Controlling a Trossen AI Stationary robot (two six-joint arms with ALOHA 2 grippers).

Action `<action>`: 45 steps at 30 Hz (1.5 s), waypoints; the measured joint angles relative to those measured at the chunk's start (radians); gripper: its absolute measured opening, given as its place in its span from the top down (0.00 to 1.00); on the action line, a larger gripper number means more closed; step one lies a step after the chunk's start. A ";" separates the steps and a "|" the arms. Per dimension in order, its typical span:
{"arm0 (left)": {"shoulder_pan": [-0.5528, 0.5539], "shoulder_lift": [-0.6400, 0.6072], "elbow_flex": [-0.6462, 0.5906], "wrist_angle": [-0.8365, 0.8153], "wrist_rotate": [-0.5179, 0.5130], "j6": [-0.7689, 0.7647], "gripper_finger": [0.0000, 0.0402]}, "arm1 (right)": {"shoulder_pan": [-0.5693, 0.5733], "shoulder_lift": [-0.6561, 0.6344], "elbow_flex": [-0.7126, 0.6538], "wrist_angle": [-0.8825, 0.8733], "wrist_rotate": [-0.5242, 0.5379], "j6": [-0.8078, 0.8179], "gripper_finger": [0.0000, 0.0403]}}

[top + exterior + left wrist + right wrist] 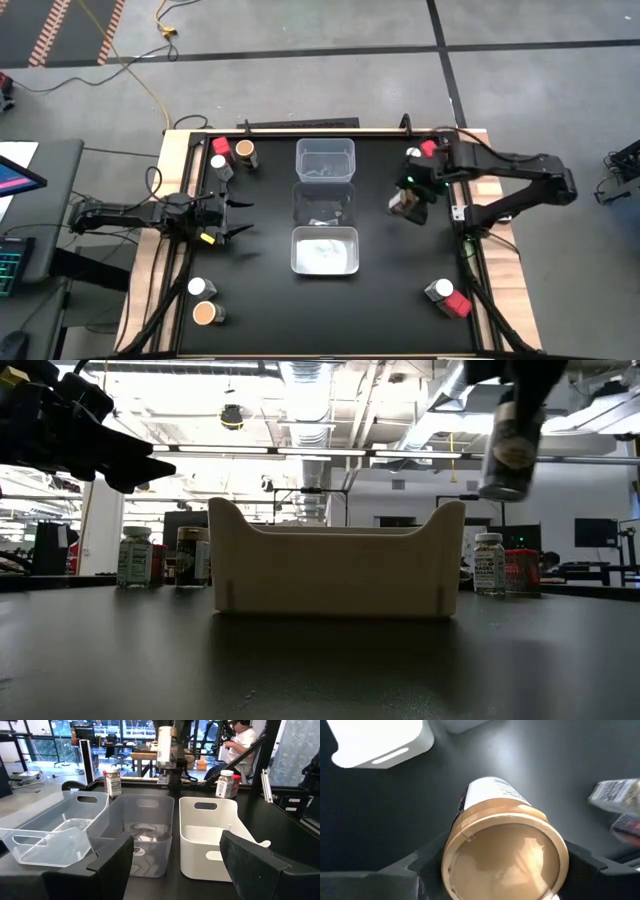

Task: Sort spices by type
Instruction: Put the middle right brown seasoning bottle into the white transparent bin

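Tools first, and the one at work is the right tool (407, 203): its arm reaches in from the bench's right edge, bent at the elbow, wrist turned in toward the row of bins. It is pinching a tan-lidded jar (505, 855), one dark finger pressed on each side of the lid. From table height that jar (508, 450) hangs in the air, clear of the bench (380, 290), just to the right of the middle bin (322, 203).

Over on the left, the left tool (236, 219) waits with its fingers spread and nothing between them, arm stretched straight in from the left edge, pointing at the bins. Its own camera looks past both fingers (112, 865) at all three bins side by side.

Nearest the front edge, a white-lidded jar (197, 288) and a tan-lidded one (207, 313) sit together at the front left. At the front right, another white-lidded jar (438, 290) touches a red-lidded one (457, 305).

In the centre, the white bin (324, 250) sits closest, then the middle bin, then the clear bin (325, 160) farthest back.

At the back left there's a cluster: red-lidded jar (220, 147), white-lidded jar (219, 165), tan-lidded jar (244, 151). At the back right, a white-lidded jar (413, 154) and a red-lidded jar (429, 148) stand beside the right arm.

Beyond the bench, a person in a white shirt (243, 740) sits in the room.
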 joint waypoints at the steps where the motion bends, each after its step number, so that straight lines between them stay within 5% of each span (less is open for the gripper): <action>1: 0.000 0.000 0.000 0.000 0.000 0.000 0.29 | -0.016 0.024 0.027 -0.005 0.000 -0.027 0.24; 17: 0.000 0.000 0.000 0.000 0.000 0.000 0.29 | -0.349 0.396 0.495 -0.027 0.000 -0.314 0.24; 29: 0.000 0.000 0.000 0.000 0.000 0.000 0.29 | -0.418 0.725 0.848 -0.063 -0.009 -0.392 0.24; 45: 0.000 0.000 0.000 0.000 0.000 0.000 0.29 | -0.505 0.996 0.953 -0.028 -0.067 -0.475 0.24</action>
